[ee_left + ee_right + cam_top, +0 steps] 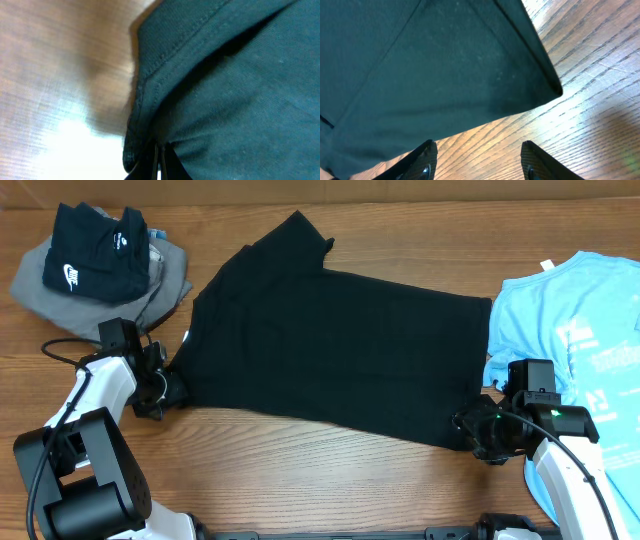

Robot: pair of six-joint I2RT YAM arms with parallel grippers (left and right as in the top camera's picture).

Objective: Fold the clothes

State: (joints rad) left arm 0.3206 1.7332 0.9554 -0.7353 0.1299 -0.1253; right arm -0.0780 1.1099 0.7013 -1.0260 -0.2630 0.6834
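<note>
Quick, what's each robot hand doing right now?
Left gripper: closed on the black T-shirt.
Right gripper: open, holding nothing.

a white swoosh (68,277) marks the small black garment (100,242); print on the blue shirt (540,310) is unreadable.

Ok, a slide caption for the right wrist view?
Open right gripper poised at a corner of the black T-shirt on wooden table.

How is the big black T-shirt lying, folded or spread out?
Folded in half lengthwise: the black T-shirt lies long and flat across the table, one sleeve sticking out.
</note>
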